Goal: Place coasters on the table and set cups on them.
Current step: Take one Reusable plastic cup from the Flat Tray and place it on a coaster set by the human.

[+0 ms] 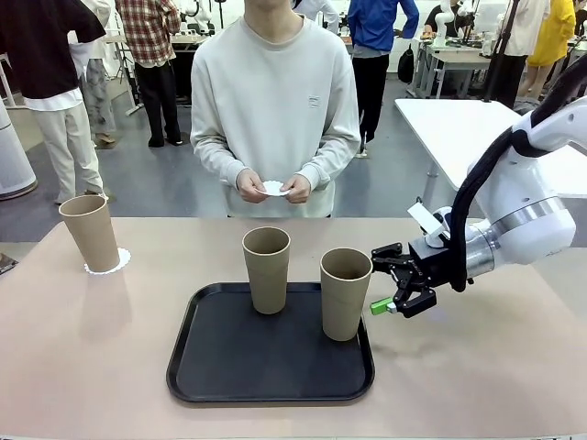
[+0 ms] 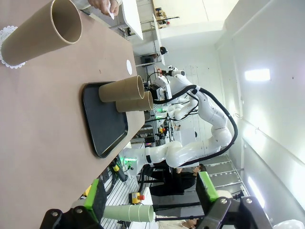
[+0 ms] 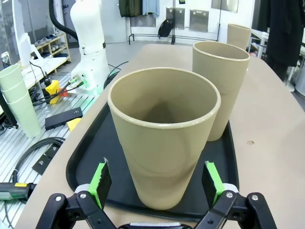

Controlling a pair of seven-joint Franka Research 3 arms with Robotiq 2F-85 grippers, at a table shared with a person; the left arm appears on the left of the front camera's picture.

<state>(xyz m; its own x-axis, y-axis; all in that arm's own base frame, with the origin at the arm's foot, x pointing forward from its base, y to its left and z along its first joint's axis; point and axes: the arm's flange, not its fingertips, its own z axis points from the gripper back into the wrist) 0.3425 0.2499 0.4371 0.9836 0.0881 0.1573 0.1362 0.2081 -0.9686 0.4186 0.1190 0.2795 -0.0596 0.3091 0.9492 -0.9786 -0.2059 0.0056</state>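
One tan cup (image 1: 92, 232) stands on a white lacy coaster (image 1: 110, 262) at the table's (image 1: 83, 367) far left. Two more cups (image 1: 267, 269) (image 1: 345, 293) stand on the black tray (image 1: 266, 376). My right gripper (image 1: 394, 286) is open, level with the right-hand cup's lower half on its right side. In the right wrist view that cup (image 3: 164, 138) sits between the spread green pads (image 3: 100, 183) of the gripper (image 3: 156, 186), apart from both. The person holds another coaster (image 1: 273, 189) in both hands. My left gripper (image 2: 152, 198) hangs open above the table, far from the cups (image 2: 121, 90).
A white-topped table (image 1: 459, 119) stands at the back right. The person stands at the far edge, middle. In the left wrist view the cup on its coaster (image 2: 43, 36) is nearer than the tray (image 2: 102, 124). Bare tabletop surrounds the tray.
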